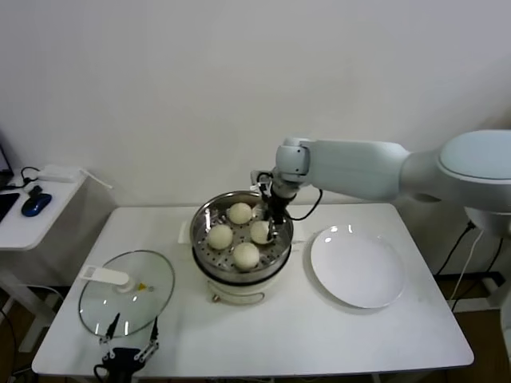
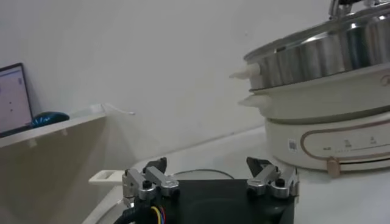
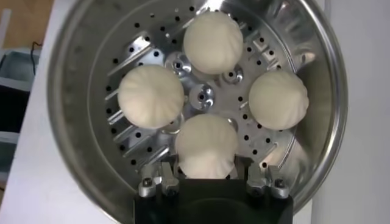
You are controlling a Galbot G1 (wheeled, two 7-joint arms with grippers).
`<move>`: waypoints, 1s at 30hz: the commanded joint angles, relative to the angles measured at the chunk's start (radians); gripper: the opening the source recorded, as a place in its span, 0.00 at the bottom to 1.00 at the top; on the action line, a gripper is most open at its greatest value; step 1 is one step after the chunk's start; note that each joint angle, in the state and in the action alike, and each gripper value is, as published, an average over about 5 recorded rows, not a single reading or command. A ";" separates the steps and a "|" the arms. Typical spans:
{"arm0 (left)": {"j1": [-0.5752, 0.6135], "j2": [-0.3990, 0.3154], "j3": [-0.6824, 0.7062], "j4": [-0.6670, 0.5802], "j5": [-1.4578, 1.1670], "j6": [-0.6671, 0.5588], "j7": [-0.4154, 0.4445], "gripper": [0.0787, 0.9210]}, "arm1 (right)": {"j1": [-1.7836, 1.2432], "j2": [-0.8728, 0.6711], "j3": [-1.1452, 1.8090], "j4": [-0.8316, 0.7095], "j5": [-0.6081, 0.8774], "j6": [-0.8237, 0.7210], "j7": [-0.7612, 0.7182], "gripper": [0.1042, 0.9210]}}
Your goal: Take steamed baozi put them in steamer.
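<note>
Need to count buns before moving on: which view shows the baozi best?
Right wrist view: all four baozi seen from above in the steamer. Head view shows them smaller; left wrist view shows only the steamer's outside wall.

White rect. table [image 1: 263, 339], three things directly on top. Cream-white cooker base [image 1: 239, 289] at centre, straight below right gripper [image 1: 274, 231] fingers [image 1: 277, 226]; small tan knob on front, toward near edge. Round glass lid [image 1: 148, 299] w/ white handle flat on tabletop, just beyond left gripper [image 1: 132, 329] fingers [image 1: 112, 325] at near-L edge; well apart from R fingers, off to their L. Flat white plate [image 1: 355, 267] near R fingers, to their R and nearer front edge. Lid, base, plate not touching each other. Bare tabletop btw L fingers and base.
</note>
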 commanded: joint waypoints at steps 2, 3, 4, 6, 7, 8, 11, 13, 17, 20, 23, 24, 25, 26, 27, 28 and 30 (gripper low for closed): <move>-0.002 0.005 -0.002 0.009 0.001 -0.002 0.000 0.88 | -0.062 0.021 0.032 -0.070 -0.056 -0.003 0.020 0.64; -0.001 0.006 -0.002 0.008 0.001 -0.002 0.000 0.88 | -0.050 0.018 0.035 -0.061 -0.047 0.001 0.019 0.64; -0.001 0.006 -0.002 0.008 0.002 -0.001 0.000 0.88 | -0.032 0.013 0.036 -0.048 -0.031 0.006 0.018 0.64; 0.002 0.006 -0.003 0.004 0.002 0.002 0.000 0.88 | 0.025 0.000 0.021 -0.011 0.024 0.014 0.004 0.65; 0.004 0.006 -0.004 0.001 0.002 0.004 0.000 0.88 | 0.068 -0.009 -0.001 0.014 0.064 0.018 -0.006 0.67; 0.007 0.007 -0.005 -0.002 0.002 0.007 0.001 0.88 | 0.115 -0.018 -0.029 0.040 0.102 0.026 -0.026 0.69; 0.015 0.007 -0.006 -0.008 0.005 0.013 0.003 0.88 | 0.283 -0.058 -0.136 0.112 0.176 0.080 -0.117 0.78; 0.018 0.006 -0.005 -0.012 0.009 0.016 0.005 0.88 | 0.383 -0.095 -0.185 0.144 0.195 0.114 -0.162 0.84; 0.019 0.000 -0.001 -0.023 0.014 0.021 0.010 0.88 | 0.460 -0.234 -0.179 0.233 0.250 0.085 -0.075 0.88; 0.018 -0.002 0.002 -0.025 0.020 0.023 0.011 0.88 | 0.380 -0.404 -0.046 0.371 0.304 -0.006 0.196 0.88; 0.015 -0.001 0.004 -0.024 0.032 0.022 0.011 0.88 | 0.170 -0.598 0.220 0.520 0.339 -0.097 0.511 0.88; 0.014 0.000 0.005 -0.023 0.036 0.021 0.012 0.88 | 0.068 -0.660 0.339 0.569 0.339 -0.112 0.603 0.88; 0.012 0.000 0.006 -0.022 0.040 0.022 0.013 0.88 | -0.043 -0.717 0.460 0.614 0.333 -0.123 0.686 0.88; 0.010 0.000 0.007 -0.020 0.045 0.023 0.014 0.88 | -0.157 -0.768 0.584 0.662 0.323 -0.124 0.761 0.88; 0.007 -0.001 0.007 -0.019 0.048 0.024 0.016 0.88 | -0.258 -0.808 0.680 0.704 0.312 -0.109 0.830 0.88; 0.004 -0.003 0.007 -0.018 0.050 0.026 0.018 0.88 | -0.356 -0.847 0.753 0.746 0.293 -0.070 0.892 0.88; -0.001 -0.011 0.007 -0.020 0.051 0.031 0.022 0.88 | -0.535 -0.920 0.863 0.819 0.227 0.025 0.966 0.88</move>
